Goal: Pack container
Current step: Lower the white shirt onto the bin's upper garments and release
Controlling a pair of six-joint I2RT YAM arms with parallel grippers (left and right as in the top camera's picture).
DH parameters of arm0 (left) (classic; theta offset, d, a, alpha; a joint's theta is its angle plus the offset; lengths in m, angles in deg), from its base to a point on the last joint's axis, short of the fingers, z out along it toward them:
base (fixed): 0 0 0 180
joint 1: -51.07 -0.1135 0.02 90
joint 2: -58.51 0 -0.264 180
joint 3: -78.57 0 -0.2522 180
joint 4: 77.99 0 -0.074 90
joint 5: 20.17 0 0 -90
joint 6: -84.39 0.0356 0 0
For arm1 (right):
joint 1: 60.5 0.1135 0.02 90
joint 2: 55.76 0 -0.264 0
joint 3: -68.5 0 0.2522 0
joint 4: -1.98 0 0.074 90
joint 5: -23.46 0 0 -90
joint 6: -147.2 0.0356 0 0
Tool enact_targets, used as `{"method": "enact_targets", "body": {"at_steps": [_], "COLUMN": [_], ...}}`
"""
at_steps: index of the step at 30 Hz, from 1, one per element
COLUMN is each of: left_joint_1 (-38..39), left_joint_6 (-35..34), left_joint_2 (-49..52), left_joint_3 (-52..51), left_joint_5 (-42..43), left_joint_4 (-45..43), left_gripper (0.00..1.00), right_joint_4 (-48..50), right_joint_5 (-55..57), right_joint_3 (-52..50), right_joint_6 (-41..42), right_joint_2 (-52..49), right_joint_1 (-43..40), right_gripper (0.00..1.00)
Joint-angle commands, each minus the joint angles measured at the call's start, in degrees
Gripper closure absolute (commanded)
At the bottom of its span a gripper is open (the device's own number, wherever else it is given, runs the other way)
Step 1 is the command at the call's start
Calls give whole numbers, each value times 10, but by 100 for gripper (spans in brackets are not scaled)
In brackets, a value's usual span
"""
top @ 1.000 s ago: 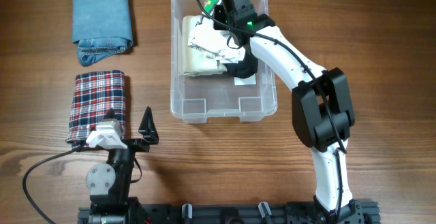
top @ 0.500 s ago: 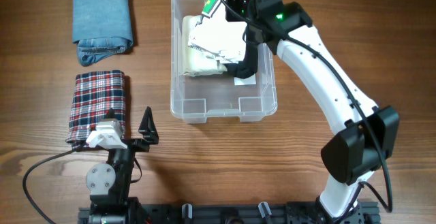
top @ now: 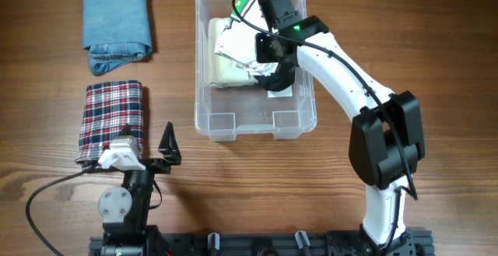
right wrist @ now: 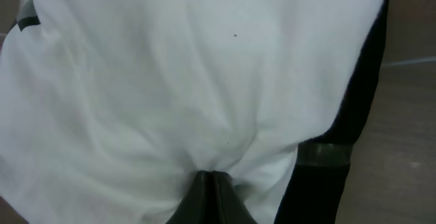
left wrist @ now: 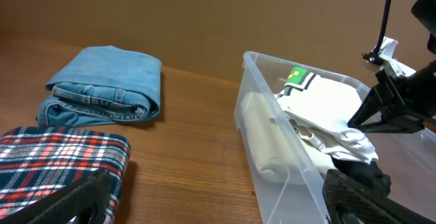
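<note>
The clear plastic container [top: 253, 117] stands at the top centre of the table. It holds a folded cream garment [top: 222, 65] along its left side and a white garment with black trim and a green tag [top: 243, 44]. My right gripper [top: 268, 71] is inside the container, shut on the white garment [right wrist: 204, 81], which fills the right wrist view; the closed fingertips [right wrist: 212, 183] pinch a fold of it. My left gripper [top: 156, 156] is open and empty, low by the front edge, next to a plaid shirt. Its open jaws [left wrist: 218, 203] are to the left of the container.
Folded blue jeans [top: 117, 26] lie at the far left, and also show in the left wrist view [left wrist: 102, 88]. A folded red-and-blue plaid shirt [top: 111, 120] lies in front of them, seen too in the left wrist view [left wrist: 61, 159]. Bare wooden table [top: 436, 69] lies right of the container.
My right arm swung to the right and back, and its gripper now sits a little nearer the container's middle, still on the white garment. The left arm has not moved.
</note>
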Motion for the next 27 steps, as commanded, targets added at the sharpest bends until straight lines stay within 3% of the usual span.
{"method": "enact_targets", "body": {"at_steps": [1,6,13,27], "left_joint_1": [-3,-3,-3,-3], "left_joint_6": [7,7,7,7], "left_joint_2": [-4,-4,-4,-4], "left_joint_3": [-4,-4,-4,-4], "left_joint_5": [7,7,7,7], "left_joint_4": [1,1,1,1], "left_gripper": [0,0,0,0], "right_joint_4": [8,20,135,174], "right_joint_5": [-20,-16,35,82], "right_joint_3": [0,29,32,31], "right_joint_6": [7,7,0,-1], "right_joint_2": [-14,34,59,-83], "right_joint_1": [2,1,0,-9], "right_gripper": [96,96,89,89]}}
